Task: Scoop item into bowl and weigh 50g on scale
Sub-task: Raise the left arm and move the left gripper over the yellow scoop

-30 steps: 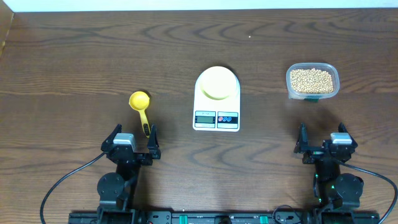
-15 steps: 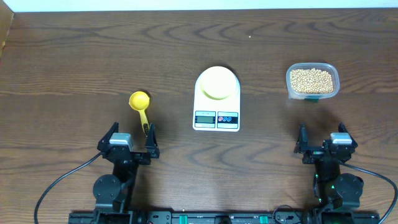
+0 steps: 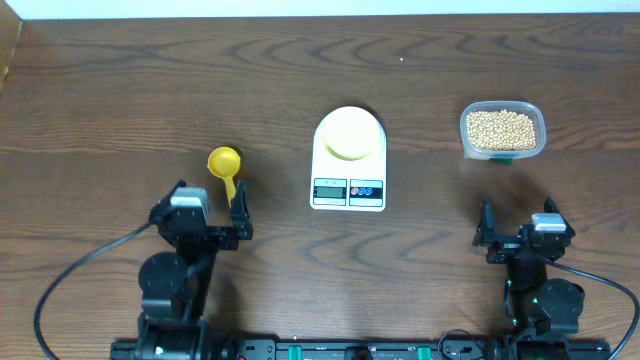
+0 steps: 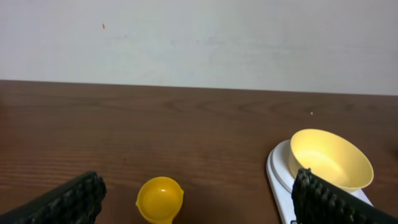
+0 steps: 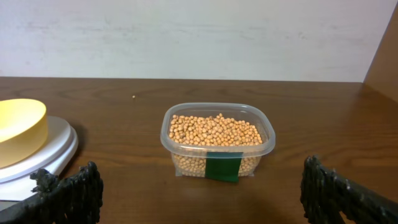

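**Step in hand:** opening stage, by my judgement. The bowl (image 3: 349,133) sits empty on the scale (image 3: 348,190). Nearly all the beans (image 3: 502,128) are in the clear tub (image 3: 464,131), right of the scale and well apart from it. The yellow scoop (image 3: 228,175) lies on the table (image 3: 120,100), left of the scale, with its handle toward me.

**My tools:** my left gripper (image 3: 208,200) is spread wide with nothing in it. The scoop handle runs just beside its inner finger. My right gripper (image 3: 518,225) is also wide apart and empty, facing the tub.

**Next move:** centre the left jaws over the handle, lower, then close. The handle is thin, so alignment matters.

**Room:** there are 2 bare lanes of wood, scoop to scale and scale to tub. The far table edge is well behind everything. The scoop's path to the tub crosses above the bowl, so I advise lifting clear.
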